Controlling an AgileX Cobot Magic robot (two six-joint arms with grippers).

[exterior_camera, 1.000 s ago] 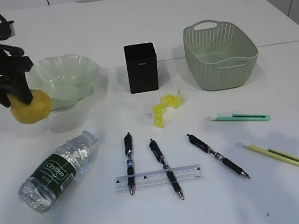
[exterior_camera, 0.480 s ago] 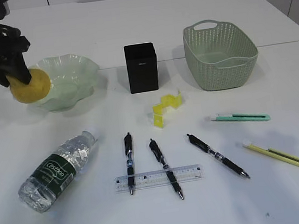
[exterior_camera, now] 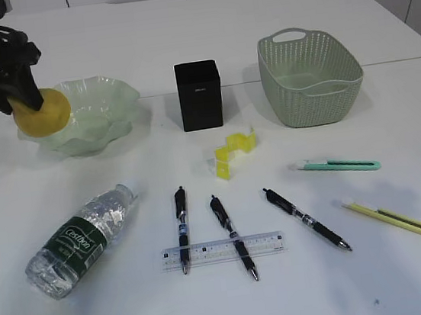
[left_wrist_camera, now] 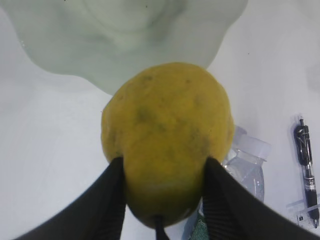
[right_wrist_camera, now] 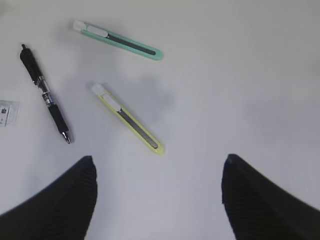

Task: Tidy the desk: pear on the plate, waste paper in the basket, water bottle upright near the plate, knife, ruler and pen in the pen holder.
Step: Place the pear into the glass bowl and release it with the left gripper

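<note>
My left gripper (exterior_camera: 29,104) is shut on the yellow pear (exterior_camera: 47,113), holding it over the left rim of the pale green plate (exterior_camera: 107,97). In the left wrist view the pear (left_wrist_camera: 167,135) sits between both fingers, with the plate (left_wrist_camera: 125,45) beyond it. The water bottle (exterior_camera: 82,238) lies on its side. Three pens (exterior_camera: 181,219) and the clear ruler (exterior_camera: 222,250) lie at the front. Yellow waste paper (exterior_camera: 234,152) sits before the black pen holder (exterior_camera: 200,95). My right gripper (right_wrist_camera: 157,170) is open above a yellow knife (right_wrist_camera: 127,118) and a teal knife (right_wrist_camera: 117,40).
The sage-green basket (exterior_camera: 310,76) stands at the back right. The teal knife (exterior_camera: 338,164) and yellow knife (exterior_camera: 392,219) lie front right on the white desk (exterior_camera: 410,279). A pen (right_wrist_camera: 45,95) lies left of the knives in the right wrist view.
The left gripper has carried the pear up and away from the desk, from beside the plate's front-left edge to over its left rim. Nothing else moved.
</note>
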